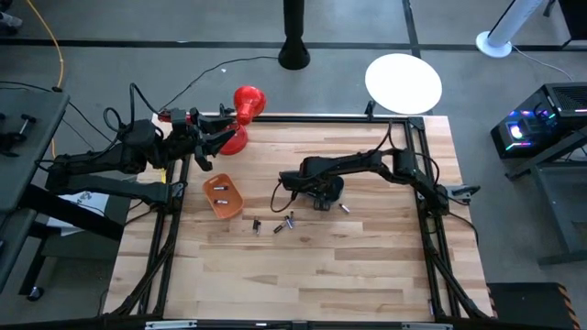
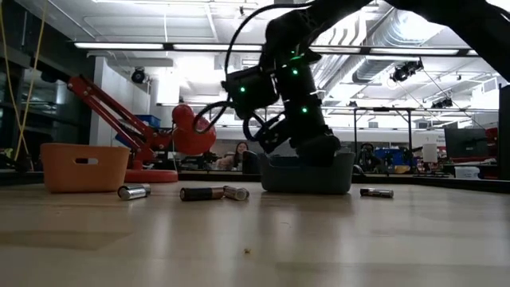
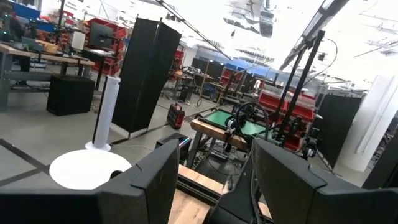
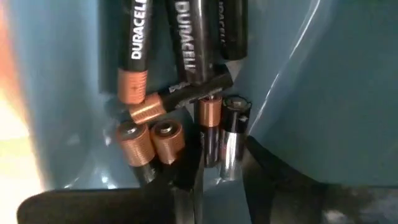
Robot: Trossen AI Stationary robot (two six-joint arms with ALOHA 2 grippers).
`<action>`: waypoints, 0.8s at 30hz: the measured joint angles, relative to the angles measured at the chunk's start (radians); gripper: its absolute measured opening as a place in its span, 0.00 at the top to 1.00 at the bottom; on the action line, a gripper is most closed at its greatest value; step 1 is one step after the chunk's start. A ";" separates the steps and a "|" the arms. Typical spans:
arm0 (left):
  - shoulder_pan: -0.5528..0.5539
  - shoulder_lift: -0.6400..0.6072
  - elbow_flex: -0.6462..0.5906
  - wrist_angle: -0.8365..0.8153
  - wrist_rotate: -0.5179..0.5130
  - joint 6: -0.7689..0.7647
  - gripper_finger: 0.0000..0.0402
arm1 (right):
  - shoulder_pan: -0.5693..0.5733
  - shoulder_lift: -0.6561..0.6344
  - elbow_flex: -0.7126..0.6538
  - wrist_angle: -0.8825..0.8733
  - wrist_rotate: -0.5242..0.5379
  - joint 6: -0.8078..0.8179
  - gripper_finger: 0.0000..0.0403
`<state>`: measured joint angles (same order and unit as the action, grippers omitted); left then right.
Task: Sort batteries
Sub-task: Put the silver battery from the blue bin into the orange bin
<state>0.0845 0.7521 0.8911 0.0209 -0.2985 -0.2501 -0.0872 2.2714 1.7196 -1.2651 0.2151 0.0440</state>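
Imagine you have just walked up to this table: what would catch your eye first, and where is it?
First, the right tool reaching down into the teal bin near the table's middle, over a pile of copper-topped batteries. Next, the orange bin to its left with two batteries inside, and a few loose batteries lying on the wood in front of the bins. The left tool waits, open, raised at the table's far left edge, beside a red lamp.

Grey floor (image 1: pixel 138 64), white round stand base (image 1: pixel 404 84), strip-lit workshop ceiling (image 2: pixel 143 24), red shelving (image 3: pixel 102 34)

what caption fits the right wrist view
Right end effector inside the teal bin, over a pile of copper-topped Duracell batteries.
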 joint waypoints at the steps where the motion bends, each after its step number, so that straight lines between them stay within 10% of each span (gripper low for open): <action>1: 0.000 0.000 0.000 0.000 0.000 0.000 0.52 | 0.000 0.001 0.024 -0.025 -0.002 0.000 0.86; 4: 0.000 0.000 0.000 0.000 0.000 0.009 0.52 | 0.000 0.007 0.084 -0.004 -0.016 -0.006 1.00; 24: 0.001 0.000 0.000 0.001 0.000 0.044 0.52 | -0.002 0.003 0.309 -0.100 -0.032 -0.025 1.00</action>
<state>0.0853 0.7521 0.8913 0.0223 -0.2989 -0.2062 -0.0895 2.2742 2.0281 -1.3652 0.1833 0.0186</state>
